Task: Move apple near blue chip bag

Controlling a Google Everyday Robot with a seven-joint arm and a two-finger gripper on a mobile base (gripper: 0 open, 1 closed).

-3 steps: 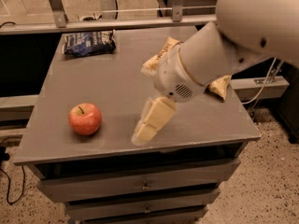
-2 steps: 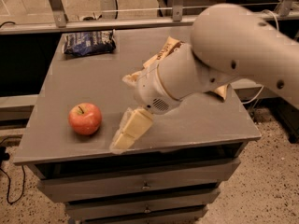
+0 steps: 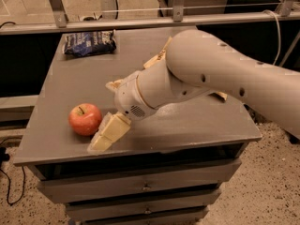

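The red-orange apple [image 3: 85,118] stands on the grey table top [image 3: 70,83] near its front left corner. The dark blue chip bag [image 3: 89,42] lies flat at the back left corner, far from the apple. My gripper [image 3: 106,113] is just right of the apple, low over the table. It is open: one pale finger [image 3: 108,134] reaches down by the apple's front right side, and the other fingertip [image 3: 112,85] shows behind it. It holds nothing.
A tan bag [image 3: 157,60] lies toward the table's back right, mostly hidden behind my arm [image 3: 211,74]. The table is a cabinet with drawers [image 3: 140,184] below. A metal rail [image 3: 140,21] runs behind the back edge. Speckled floor lies to the right.
My arm has swung left and toward the front of the table, bringing the gripper from mid-table to right beside the apple. The apple and the blue bag have not moved.
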